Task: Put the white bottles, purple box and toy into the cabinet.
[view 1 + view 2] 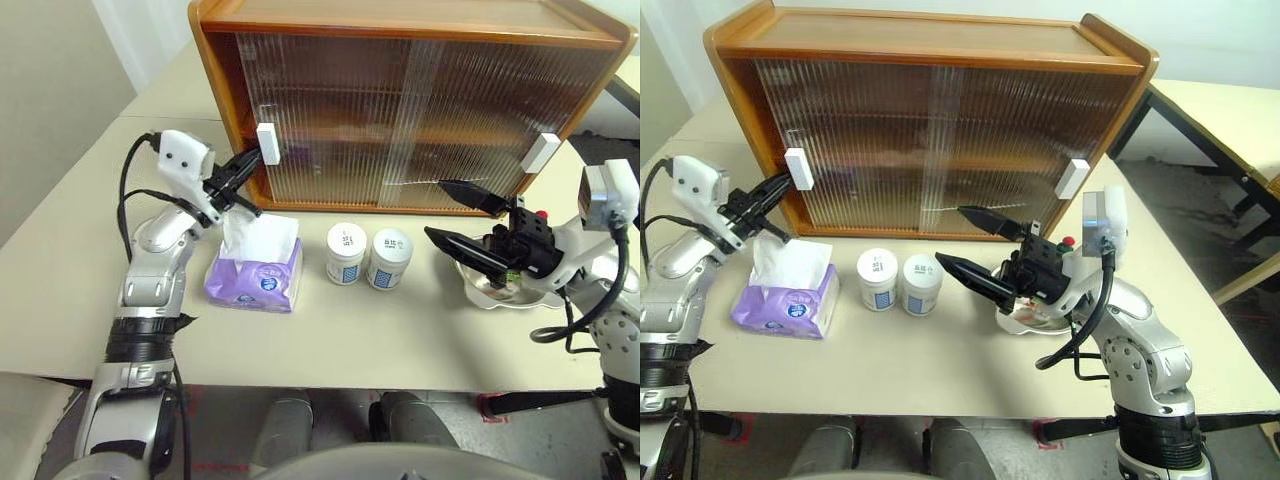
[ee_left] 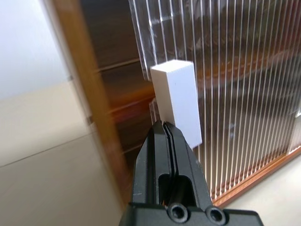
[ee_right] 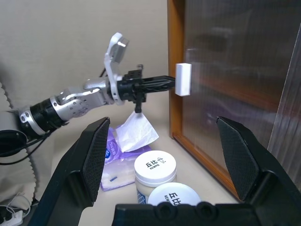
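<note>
— Left claw (image 1: 253,159) is pressed together, tips touching the white handle (image 1: 268,143) at the cabinet's (image 1: 400,110) left side. Holds nothing.

— Risk?

— Tips could slip off the handle, since they only press on it; door stays only slightly open then. Also the arm hangs just over the purple box (image 1: 256,272), lower left, & might snag the tissue.

— Right claw (image 1: 465,212)?

— Spread wide, empty, hovering mid-right above a shiny dish (image 1: 500,291).

— Rest of the stuff?

— Two white bottles (image 1: 367,255) on the bench (image 1: 60,270), center, just right of the box. Toy: can't see it clearly.
</note>
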`<action>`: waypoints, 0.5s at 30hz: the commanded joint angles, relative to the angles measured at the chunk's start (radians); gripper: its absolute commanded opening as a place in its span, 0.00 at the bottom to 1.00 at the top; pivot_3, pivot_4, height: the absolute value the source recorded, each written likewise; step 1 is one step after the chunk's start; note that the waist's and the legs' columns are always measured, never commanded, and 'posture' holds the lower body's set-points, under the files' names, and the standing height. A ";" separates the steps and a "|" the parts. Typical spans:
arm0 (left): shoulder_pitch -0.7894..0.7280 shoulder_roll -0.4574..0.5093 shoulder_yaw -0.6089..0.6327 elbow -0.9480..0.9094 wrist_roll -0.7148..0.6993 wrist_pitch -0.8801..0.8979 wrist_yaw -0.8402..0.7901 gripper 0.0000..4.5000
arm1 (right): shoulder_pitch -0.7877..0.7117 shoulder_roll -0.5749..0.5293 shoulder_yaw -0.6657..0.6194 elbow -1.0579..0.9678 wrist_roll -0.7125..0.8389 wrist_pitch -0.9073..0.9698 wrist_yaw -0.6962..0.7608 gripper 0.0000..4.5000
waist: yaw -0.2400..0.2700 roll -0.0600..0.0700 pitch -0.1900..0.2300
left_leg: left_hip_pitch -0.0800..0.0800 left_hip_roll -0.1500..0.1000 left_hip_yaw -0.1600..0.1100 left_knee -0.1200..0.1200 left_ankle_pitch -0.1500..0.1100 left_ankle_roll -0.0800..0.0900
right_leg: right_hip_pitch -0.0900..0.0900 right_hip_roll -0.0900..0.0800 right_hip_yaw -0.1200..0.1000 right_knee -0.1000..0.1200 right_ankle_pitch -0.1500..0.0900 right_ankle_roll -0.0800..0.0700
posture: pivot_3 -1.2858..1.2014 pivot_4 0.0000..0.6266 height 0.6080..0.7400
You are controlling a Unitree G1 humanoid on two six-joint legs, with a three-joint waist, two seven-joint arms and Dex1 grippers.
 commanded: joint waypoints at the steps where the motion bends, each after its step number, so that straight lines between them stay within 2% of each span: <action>1: -0.025 -0.028 -0.045 -0.030 0.001 0.023 -0.011 0.02 | 0.016 -0.007 -0.012 -0.010 0.008 0.002 -0.002 1.00 | -0.002 0.000 0.000 | 0.000 0.000 0.000 0.000 0.000 0.000 | 0.000 0.000 0.000 0.000 0.000 0.000 | 0.49 0.09 1.00; 15: -0.086 -0.086 -0.115 0.036 0.028 0.009 -0.034 0.02 | 0.087 -0.012 -0.047 -0.027 0.004 -0.031 0.008 1.00 | -0.016 0.000 0.000 | 0.000 0.000 0.000 0.001 0.000 0.001 | 0.000 0.000 0.001 0.000 -0.001 0.004 | 0.47 0.08 1.00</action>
